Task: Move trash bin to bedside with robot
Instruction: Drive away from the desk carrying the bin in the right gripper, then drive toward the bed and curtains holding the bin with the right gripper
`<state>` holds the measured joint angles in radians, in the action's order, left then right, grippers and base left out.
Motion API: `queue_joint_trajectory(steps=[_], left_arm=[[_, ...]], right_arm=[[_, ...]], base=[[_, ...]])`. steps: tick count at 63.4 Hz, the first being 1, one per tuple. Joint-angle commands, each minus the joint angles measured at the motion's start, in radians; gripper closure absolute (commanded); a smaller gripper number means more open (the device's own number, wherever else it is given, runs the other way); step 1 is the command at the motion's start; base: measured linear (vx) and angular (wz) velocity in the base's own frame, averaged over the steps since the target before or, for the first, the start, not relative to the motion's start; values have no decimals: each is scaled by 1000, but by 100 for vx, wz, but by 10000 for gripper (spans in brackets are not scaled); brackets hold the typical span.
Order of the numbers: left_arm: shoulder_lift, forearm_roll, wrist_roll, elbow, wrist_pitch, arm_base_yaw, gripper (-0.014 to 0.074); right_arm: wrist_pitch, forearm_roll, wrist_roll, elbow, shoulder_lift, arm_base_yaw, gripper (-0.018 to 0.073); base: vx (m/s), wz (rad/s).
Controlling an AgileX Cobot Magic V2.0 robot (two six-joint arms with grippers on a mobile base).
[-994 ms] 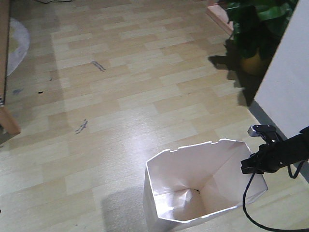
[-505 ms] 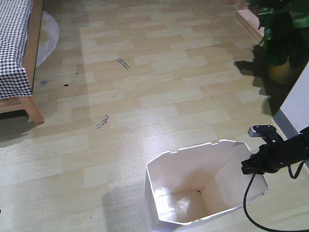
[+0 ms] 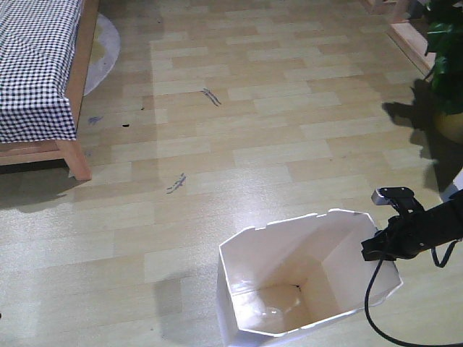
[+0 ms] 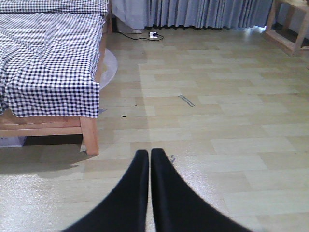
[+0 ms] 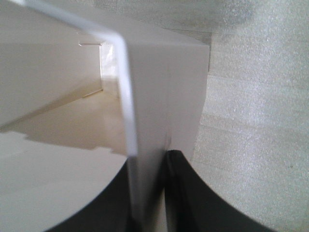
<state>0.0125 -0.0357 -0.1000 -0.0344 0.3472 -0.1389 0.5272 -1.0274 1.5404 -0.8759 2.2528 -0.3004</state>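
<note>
The white trash bin (image 3: 304,282) stands on the wood floor at the bottom of the front view, open top toward the camera. My right gripper (image 3: 370,249) is shut on the bin's right rim; the right wrist view shows the thin white wall (image 5: 145,145) pinched between the black fingers (image 5: 181,193). The bed (image 3: 40,72), with checked bedding and a light-brown wooden frame, fills the upper left, well away from the bin. In the left wrist view my left gripper (image 4: 149,157) is shut on nothing, pointing at the floor beside the bed leg (image 4: 89,135).
A potted plant (image 3: 445,65) and pale wooden furniture (image 3: 409,36) stand at the upper right. A round pale rug (image 3: 101,50) lies beside the bed. A black cable (image 3: 372,303) hangs from the right arm. A power cord (image 4: 145,35) lies near the curtains.
The view has swung left: the bed has come further into the frame and the plant has slid toward the right edge. The bin and right gripper keep the same place in the picture.
</note>
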Motion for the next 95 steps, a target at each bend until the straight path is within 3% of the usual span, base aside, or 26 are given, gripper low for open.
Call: queue_joint_trajectory(steps=[1,95], left_arm=[[14,2,-4,-3,-66,3,603],[14,2,-4,-3,-66,3,603]], right_arm=[[176,-57,-5,-11,-73,-5,564],[176,-57,-5,-11,-73,-5,564]], base=[[10,15],[26,4]])
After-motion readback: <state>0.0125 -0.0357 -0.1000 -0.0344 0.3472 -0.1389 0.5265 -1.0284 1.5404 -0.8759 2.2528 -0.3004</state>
